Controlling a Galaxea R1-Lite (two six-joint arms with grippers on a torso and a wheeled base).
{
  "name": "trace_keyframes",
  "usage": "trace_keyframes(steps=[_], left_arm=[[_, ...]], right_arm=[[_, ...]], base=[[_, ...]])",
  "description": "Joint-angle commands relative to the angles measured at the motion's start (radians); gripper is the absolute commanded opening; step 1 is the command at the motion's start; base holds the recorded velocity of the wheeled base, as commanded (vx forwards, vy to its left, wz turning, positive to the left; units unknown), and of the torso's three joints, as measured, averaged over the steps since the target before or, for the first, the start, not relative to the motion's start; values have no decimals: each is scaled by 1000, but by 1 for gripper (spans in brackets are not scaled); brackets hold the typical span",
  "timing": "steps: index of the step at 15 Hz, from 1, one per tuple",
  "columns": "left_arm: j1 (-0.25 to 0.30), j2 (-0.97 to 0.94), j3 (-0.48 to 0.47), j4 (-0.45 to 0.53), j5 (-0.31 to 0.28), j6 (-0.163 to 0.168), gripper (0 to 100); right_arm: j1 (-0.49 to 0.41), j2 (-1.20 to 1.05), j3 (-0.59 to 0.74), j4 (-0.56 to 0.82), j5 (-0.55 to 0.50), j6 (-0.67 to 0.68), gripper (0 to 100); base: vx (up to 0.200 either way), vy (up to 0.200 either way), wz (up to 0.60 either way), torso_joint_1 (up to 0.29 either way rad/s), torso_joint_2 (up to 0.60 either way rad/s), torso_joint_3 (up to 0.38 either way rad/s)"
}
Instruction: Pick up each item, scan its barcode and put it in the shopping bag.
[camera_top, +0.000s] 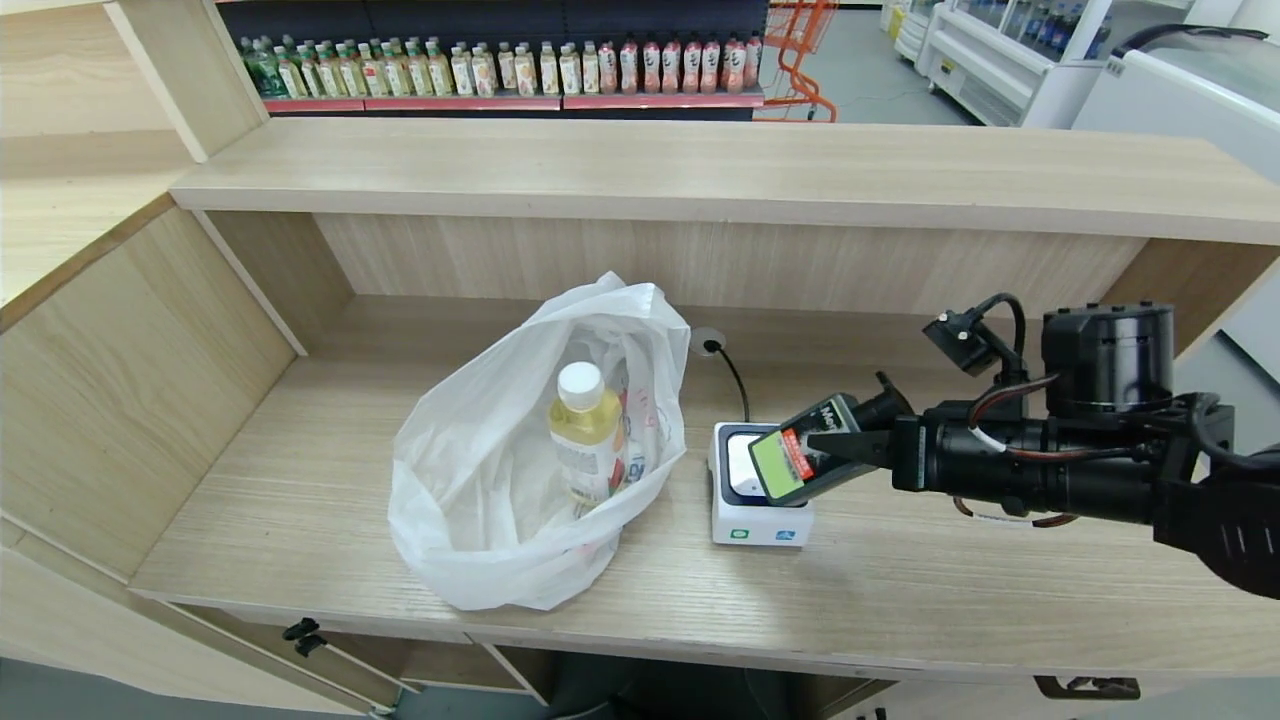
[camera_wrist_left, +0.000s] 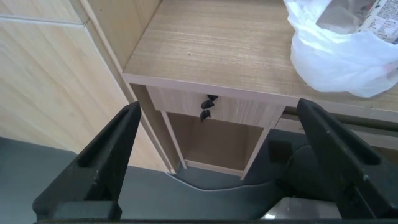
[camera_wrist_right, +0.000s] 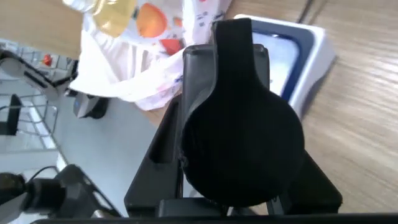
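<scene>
Over white box scanner (camera_top: 760, 525), your R gripper (camera_top: 825, 440) clamps slim green-dark pack (camera_top: 785, 465), tilted prob. for barcode read; white plastic bag (camera_top: 470, 470) beside scanner.

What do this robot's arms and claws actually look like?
The right arm is black, built of round drum-like segments, with thin red and white wires and a looping black cable to a small camera. The right gripper and left gripper have black, tapering fingers.
</scene>
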Motion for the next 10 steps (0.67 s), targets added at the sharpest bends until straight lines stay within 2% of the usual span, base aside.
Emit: trace_keyframes(steps=[1,10], left_arm=[[0,0,0,0,1,0,100],[-2,0,0,0,-1,0,100]], right_arm=[[2,61,-1,-23,1,-6,0],[-5,124,-29,-40,1,-7,0]], base=[[0,0,0,0,0,0],[0,0,0,0,0,0]])
